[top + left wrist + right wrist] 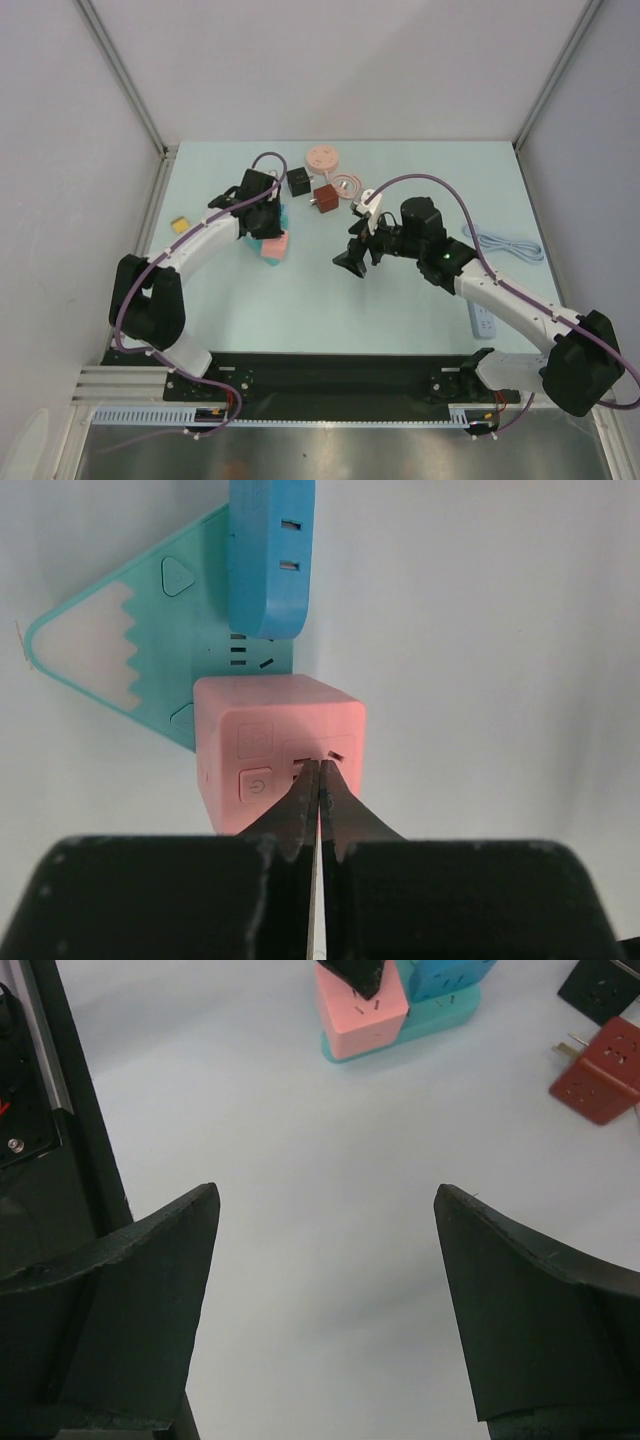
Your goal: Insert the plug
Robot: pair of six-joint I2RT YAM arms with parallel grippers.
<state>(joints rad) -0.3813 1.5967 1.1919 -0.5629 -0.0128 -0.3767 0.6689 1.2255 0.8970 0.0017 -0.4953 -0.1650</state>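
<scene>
A pink cube plug (270, 730) stands on the end of a teal pencil-shaped power strip (150, 630), next to a blue adaptor (265, 540). My left gripper (320, 770) is shut with nothing between its fingers, and its tips rest against the pink cube's top face by the slots. The top view shows the same gripper (265, 225) over the pink cube (275, 247). My right gripper (325, 1200) is open and holds nothing. It hovers over bare table to the right of the strip (440, 1015), with the pink cube (355, 1020) ahead of it.
A red cube (324, 197) with bare prongs and a black cube socket (298, 182) lie behind the strip. A pink round socket (323, 157) and a coiled ring (347, 186) sit farther back. At the right are a pale cable (505, 243) and a white strip (482, 322). A yellow piece (180, 225) lies at the left.
</scene>
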